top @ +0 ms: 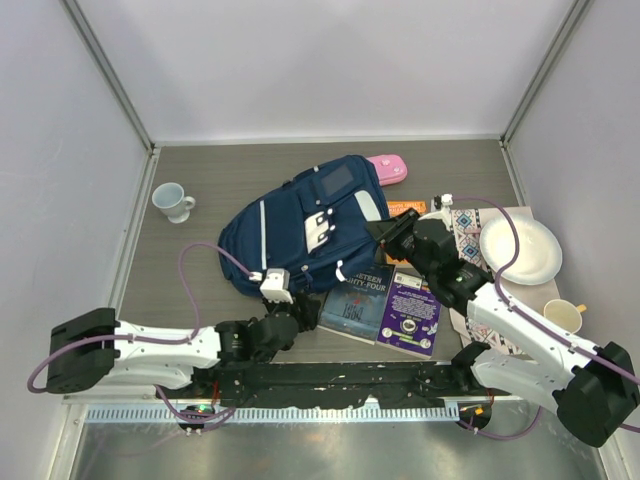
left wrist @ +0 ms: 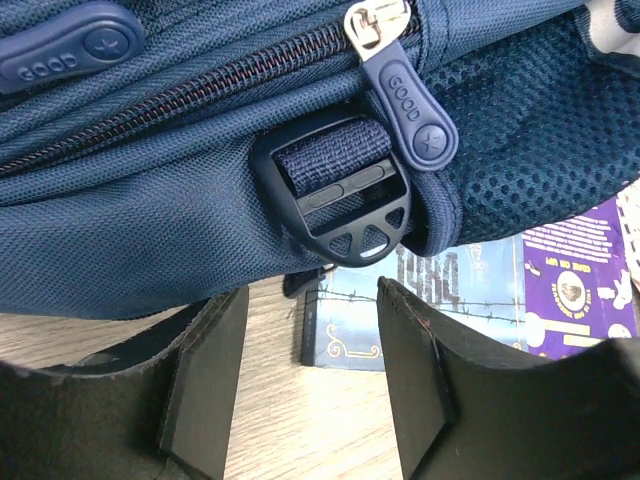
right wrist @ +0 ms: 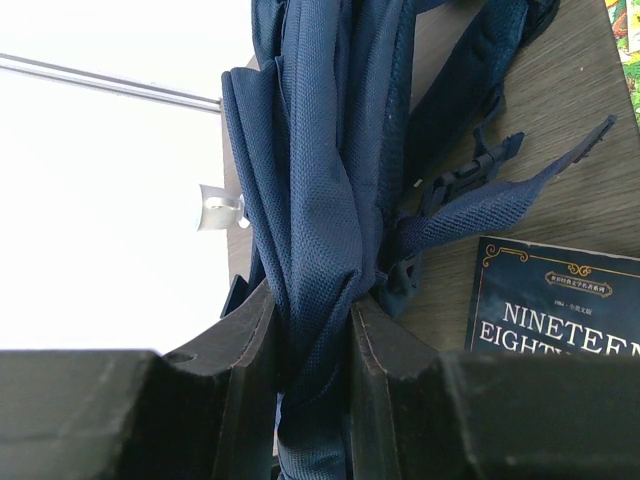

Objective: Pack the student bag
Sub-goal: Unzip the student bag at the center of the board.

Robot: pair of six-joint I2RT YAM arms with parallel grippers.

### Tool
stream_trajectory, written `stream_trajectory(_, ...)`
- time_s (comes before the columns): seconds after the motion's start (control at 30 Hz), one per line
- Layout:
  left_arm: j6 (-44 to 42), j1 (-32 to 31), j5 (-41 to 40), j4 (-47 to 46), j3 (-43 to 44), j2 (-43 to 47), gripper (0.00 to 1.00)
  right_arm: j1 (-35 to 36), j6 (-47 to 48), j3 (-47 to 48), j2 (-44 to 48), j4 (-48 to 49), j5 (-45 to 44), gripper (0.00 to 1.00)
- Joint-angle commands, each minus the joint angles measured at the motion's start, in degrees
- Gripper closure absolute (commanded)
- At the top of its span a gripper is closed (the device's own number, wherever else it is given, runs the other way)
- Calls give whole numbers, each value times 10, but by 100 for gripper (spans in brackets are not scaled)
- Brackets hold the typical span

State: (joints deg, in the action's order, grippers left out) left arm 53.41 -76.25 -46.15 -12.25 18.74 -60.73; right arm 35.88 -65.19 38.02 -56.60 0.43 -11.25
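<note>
1. One student bag [top: 300,225]: navy, lying flat mid-table [top: 225,165], front pockets upward.
2. Progress, as judged: early. The zip [left wrist: 200,90] in the left wrist view runs shut, and every loose item lies outside the bag. Nothing is seen packed. Left to do: open a compartment, load the items, close up.
3. Two grippers.
   - Left gripper [left wrist: 312,300]: jaws stand part open with nothing between them, just short of the black buckle [left wrist: 345,195] at the bag's near edge.
   - Right gripper [right wrist: 310,330]: fingers pinched tight on a fold of fabric at the bag's right side, so it has hold of the bag.
4. Two books, flat and side by side, just beside the bag's near-right corner: one dark blue book [top: 357,300] and one purple book [top: 410,315].
5. One pink case [top: 387,168]: at the bag's far-right corner, touching it or tucked slightly under; which, I cannot tell.
6. One orange flat item [top: 407,208]: just right of the bag, partly hidden by the right arm; kind not legible.
7. Two cups: one white mug [top: 173,201] well left of the bag, one pale cup [top: 563,316] well right of it.
8. One white plate [top: 520,250]: right of the bag, resting on one patterned cloth [top: 468,232].
9. Two blue zip pulls [left wrist: 410,110]: on the bag's near edge, above the buckle.
</note>
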Motion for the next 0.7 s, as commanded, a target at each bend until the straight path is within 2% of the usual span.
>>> stream_trajectory(0.0,-15,-3,-56,-57,25,-23,43,2,-48,16,40,159,25,99)
stream_trajectory(0.1,-13,-3,-64,-59,34,-43,44,2,-50,18,43,160,31,99)
stream_trajectory(0.2,-4,-3,-85,-67,34,-55,50,2,-50,17,47,159,32,99)
stream_trajectory(0.23,-5,-3,-90,-68,34,-58,56,2,-50,16,48,158,32,99)
stream_trajectory(0.4,-4,-3,-115,-50,39,-62,69,2,-49,16,56,155,33,99)
stream_trajectory(0.53,2,-3,-123,-40,31,-54,87,2,-44,16,60,150,32,99)
stream_trajectory(0.6,6,-3,-125,-31,29,-43,91,2,-42,17,61,143,28,99)
stream_trajectory(0.63,8,-3,-127,-17,26,-38,100,2,-39,18,60,139,25,99)
stream_trajectory(0.67,12,-3,-128,-10,24,-34,100,2,-38,18,60,136,24,99)
